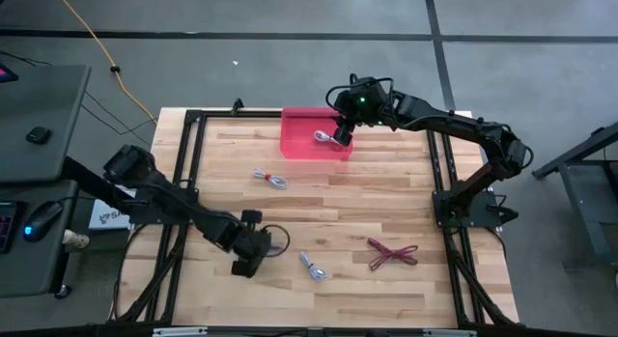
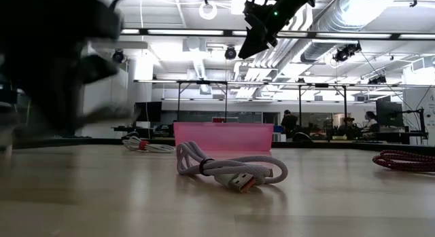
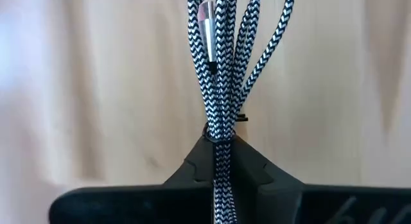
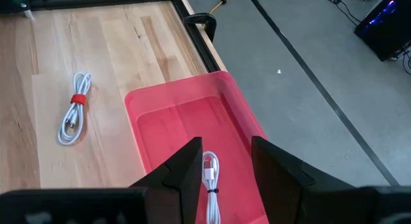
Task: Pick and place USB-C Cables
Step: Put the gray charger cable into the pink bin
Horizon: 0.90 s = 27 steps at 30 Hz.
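Note:
My left gripper [image 1: 243, 264] is near the table's near-left part, shut on a black-and-white braided cable bundle [image 3: 221, 70]. Its loop [image 1: 278, 242] shows beside the gripper in the high view. My right gripper [image 1: 340, 134] hangs open, well above the pink bin [image 1: 299, 144], in which a white cable [image 4: 210, 176] lies on the floor. Three more bundles lie flat on the table: a white cable with a red tie [image 1: 270, 178], a silver-grey cable [image 1: 312, 267] and a dark red cable [image 1: 391, 252]. My left gripper pinches the braided bundle between its two fingers [image 3: 192, 169], on several strands just behind the black tie [image 3: 239, 118]. The fingers come slanting from above. The strands and a silver plug [image 3: 207, 18] run on past the fingertips over the wood; whether it is lifted clear, I cannot tell.
The pink bin [image 4: 192, 115] stands at the table's far edge, middle. A black frame [image 1: 188, 154] runs round the tabletop. A yellow cord [image 1: 97, 42] lies on the floor beyond the table. The silver-grey cable [image 2: 228, 170] is close to the low camera.

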Available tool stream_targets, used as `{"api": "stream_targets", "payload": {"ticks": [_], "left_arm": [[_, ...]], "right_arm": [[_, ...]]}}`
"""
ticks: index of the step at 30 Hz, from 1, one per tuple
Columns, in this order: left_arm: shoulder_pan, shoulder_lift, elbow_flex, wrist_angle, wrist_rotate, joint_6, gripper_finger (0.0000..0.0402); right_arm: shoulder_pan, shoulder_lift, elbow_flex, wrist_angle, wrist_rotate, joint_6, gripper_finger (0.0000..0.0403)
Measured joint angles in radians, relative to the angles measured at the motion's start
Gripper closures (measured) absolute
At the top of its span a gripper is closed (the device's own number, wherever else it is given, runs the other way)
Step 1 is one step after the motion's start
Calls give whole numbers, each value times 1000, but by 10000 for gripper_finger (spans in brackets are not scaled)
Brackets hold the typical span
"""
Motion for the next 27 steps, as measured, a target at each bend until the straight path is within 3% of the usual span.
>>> {"api": "stream_targets", "payload": {"ticks": [3,7,15,23,27], "left_arm": [[31,-57,16,-58,-38,35,401],[108,-142,45,-69,-188,119,401],[313,-254,78,-12,-360,338,401],[549,-277,79,239,-293,599,401],[656,-256,80,359,-174,705,401]], "right_arm": [[0,0,0,9,0,0,276],[0,0,0,17,0,0,276],[0,-4,0,68,11,0,276],[0,-39,0,99,149,0,276],[0,-63,0,61,165,28,276]]}}
